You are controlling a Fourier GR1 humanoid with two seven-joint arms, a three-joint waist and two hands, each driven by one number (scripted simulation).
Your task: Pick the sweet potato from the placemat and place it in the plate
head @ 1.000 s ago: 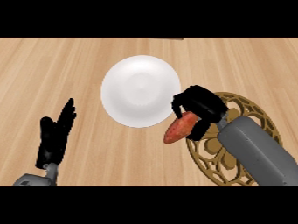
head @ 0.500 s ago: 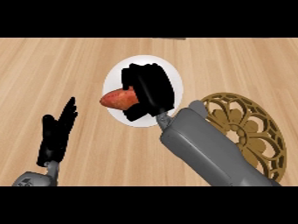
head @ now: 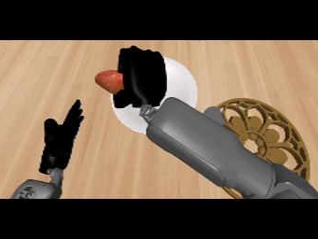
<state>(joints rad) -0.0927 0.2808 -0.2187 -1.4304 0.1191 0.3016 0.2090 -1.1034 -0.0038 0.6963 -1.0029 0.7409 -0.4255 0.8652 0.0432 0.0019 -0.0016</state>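
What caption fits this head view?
Right hand holds sweet potato at plate's left edge; placemat vacated.

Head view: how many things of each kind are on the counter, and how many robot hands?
Sweet potato: 1, held in the right hand
White plate: 1
Gold placemat: 1
Hands: 2, right hand and left hand
Total: 5

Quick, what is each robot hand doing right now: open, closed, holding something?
Left robot hand: open, fingers up, holding nothing.
Right robot hand: closed round the sweet potato, over the white plate's left edge.
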